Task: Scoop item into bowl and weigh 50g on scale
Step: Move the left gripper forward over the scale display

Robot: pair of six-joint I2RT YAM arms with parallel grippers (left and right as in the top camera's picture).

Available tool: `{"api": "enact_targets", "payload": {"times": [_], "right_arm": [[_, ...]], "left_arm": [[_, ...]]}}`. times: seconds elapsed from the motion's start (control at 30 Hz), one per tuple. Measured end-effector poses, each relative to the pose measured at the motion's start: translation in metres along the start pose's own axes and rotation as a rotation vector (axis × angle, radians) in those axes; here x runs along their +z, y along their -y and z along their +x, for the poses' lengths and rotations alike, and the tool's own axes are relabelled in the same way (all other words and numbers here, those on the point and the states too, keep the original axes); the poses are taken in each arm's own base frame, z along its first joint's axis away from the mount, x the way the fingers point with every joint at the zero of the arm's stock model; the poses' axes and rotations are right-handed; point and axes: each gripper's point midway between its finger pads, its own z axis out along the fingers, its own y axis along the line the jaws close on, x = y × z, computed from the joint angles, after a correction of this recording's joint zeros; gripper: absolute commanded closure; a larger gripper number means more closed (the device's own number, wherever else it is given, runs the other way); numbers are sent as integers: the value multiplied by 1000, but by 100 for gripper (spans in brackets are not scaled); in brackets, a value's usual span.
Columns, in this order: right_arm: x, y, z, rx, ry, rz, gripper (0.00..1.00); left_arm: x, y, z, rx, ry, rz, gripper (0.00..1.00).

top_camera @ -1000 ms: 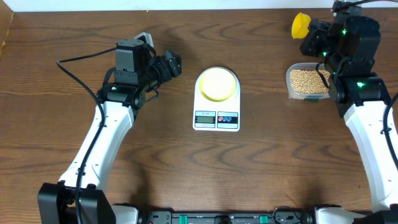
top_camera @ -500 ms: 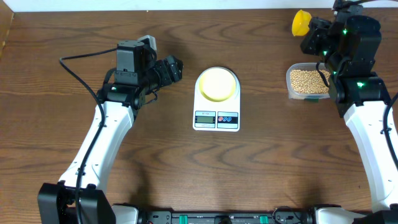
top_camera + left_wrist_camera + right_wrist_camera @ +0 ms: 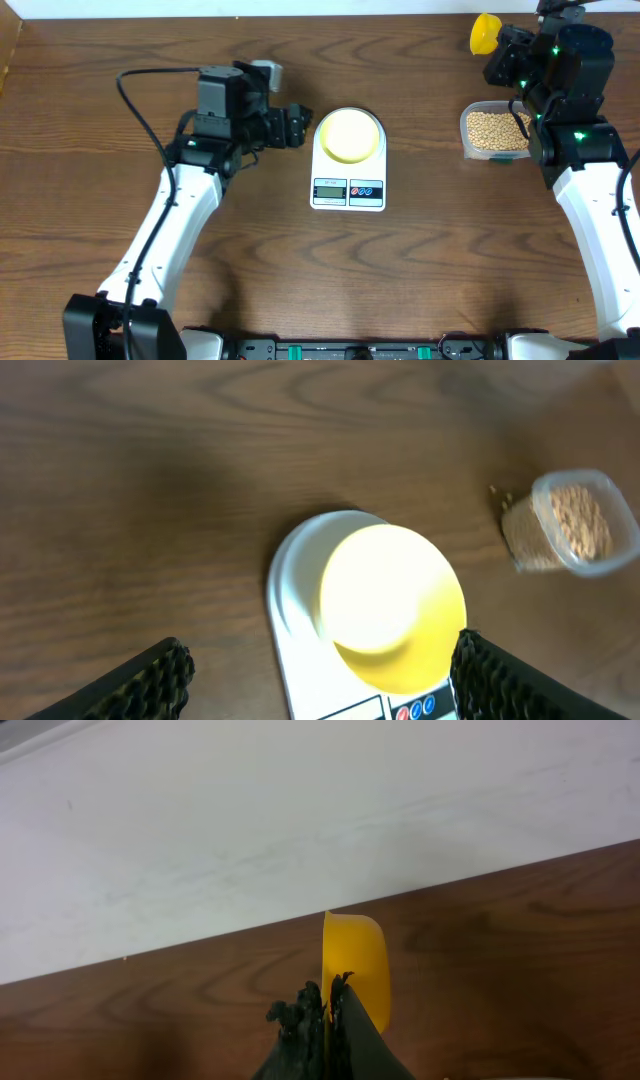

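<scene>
L jaws apart, R jaws clamped on yellow scoop, round bowl on flat white scale

Dark wood table, white scale at centre; clear plastic container at right

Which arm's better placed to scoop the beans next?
Right. The right pincer is shut on the yellow scoop, near the beans; the left pincer is open and empty by the scale.
</scene>
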Motion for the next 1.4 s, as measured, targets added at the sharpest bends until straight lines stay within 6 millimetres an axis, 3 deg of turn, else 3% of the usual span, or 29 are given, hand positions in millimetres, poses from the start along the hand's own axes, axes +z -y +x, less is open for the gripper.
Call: {"api": "enact_targets", "payload": {"times": [0.33,0.67,1.1,1.4], "right_arm": [[0,0,0,0,-1,0,99],[0,1,2,0,-9,3,99],[4,4,13,3,-48,15,99],[4,3,8,-30,-27,10,99]], "left_arm": [[-2,27,0,189,8,38,16],[10,44,13,300,-19,-79,15],[13,55,30,368,-62,-173,16],[14,62,34,392,-69,-183,15]]}}
